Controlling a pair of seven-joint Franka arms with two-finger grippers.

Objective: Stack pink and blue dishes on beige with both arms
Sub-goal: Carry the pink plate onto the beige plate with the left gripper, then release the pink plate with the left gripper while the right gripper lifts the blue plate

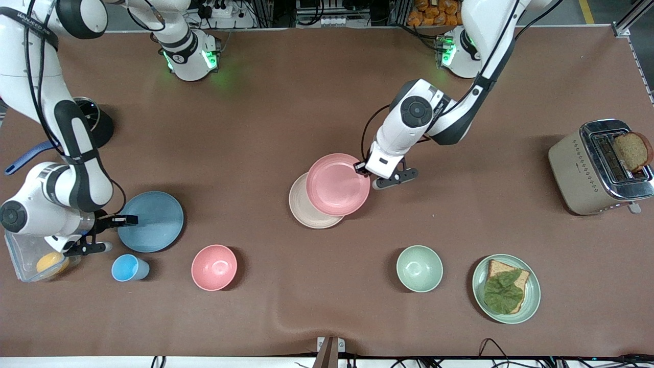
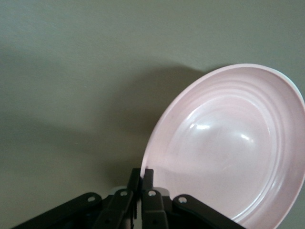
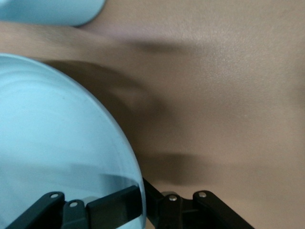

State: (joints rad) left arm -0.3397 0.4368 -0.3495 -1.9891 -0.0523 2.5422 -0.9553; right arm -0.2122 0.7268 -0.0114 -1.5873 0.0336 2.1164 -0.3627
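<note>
A: Where was the left gripper [image 1: 364, 169]?

B: Over the middle of the desk [image 1: 286, 102], pinched tight on the rim of the pink plate [image 1: 337, 184]; the left wrist view showed its fingers [image 2: 142, 183] closed on that edge, the plate [image 2: 228, 143] tilted; the plate hung above the beige plate [image 1: 306, 207], overlapping most of it but shifted toward the left arm's end, so a crescent of beige showed at the side toward the right arm's end.

A: And the right gripper [image 1: 116, 221]?

B: At the right arm's end of the desk, clamped on the edge of the blue plate [image 1: 150, 221]; the right wrist view showed one finger [image 3: 114, 202] lying over the rim and the other under it, closed on the plate [image 3: 52, 143]; whether the plate rested on the desk or was raised, I could not tell.

A: What else lay about?

B: A small blue cup [image 1: 127, 268] and a pink bowl [image 1: 214, 267] nearer the front camera than the blue plate; a pale green bowl [image 1: 419, 268] and a green plate [image 1: 531, 296] carrying bread with a leaf toward the left arm's end; a toaster [image 1: 587, 168] with a slice in its slot; a clear container [image 1: 23, 255] beside the right gripper.
</note>
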